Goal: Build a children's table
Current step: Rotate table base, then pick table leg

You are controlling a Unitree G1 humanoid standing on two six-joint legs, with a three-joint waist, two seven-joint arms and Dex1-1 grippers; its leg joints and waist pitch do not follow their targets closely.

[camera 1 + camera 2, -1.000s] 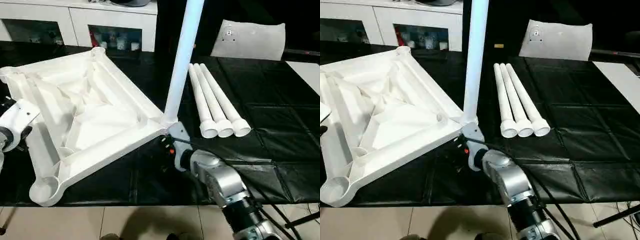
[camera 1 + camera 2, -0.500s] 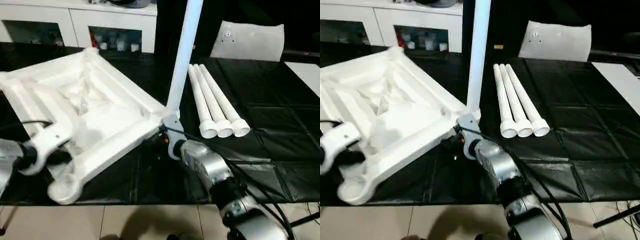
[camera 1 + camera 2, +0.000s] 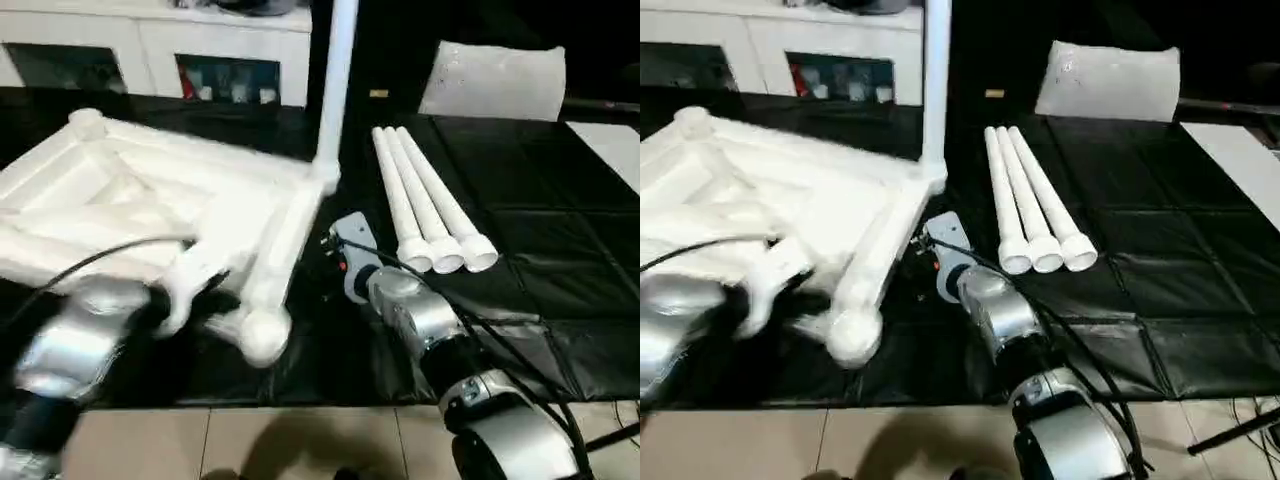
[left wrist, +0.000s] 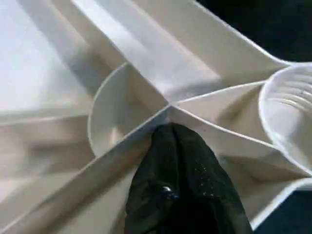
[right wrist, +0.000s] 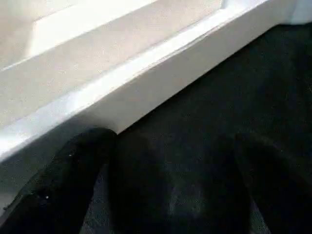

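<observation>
The white tabletop [image 3: 150,200] lies underside up on the left of the black table, ribs and corner sockets showing. One white leg [image 3: 338,80] stands upright in its far right corner socket. The other three legs [image 3: 430,210] lie side by side to the right. My left gripper [image 3: 175,300] reaches in over the tabletop's near side; in the left wrist view its black fingers [image 4: 173,146] are shut on a rib where the ribs cross, beside a round socket. My right gripper [image 3: 345,250] stands open just off the tabletop's rim [image 5: 146,73], with nothing between its fingers.
A flat white bag [image 3: 497,80] lies at the back right and a white board strip [image 3: 610,140] at the right edge. White cabinets [image 3: 150,40] stand behind the table. The black cover [image 3: 540,270] runs to the front edge, with floor below.
My left gripper has come in over the tabletop and shut on a rib. The tabletop has swung round, its near corner now further right. The leg's corner has moved away from the right gripper.
</observation>
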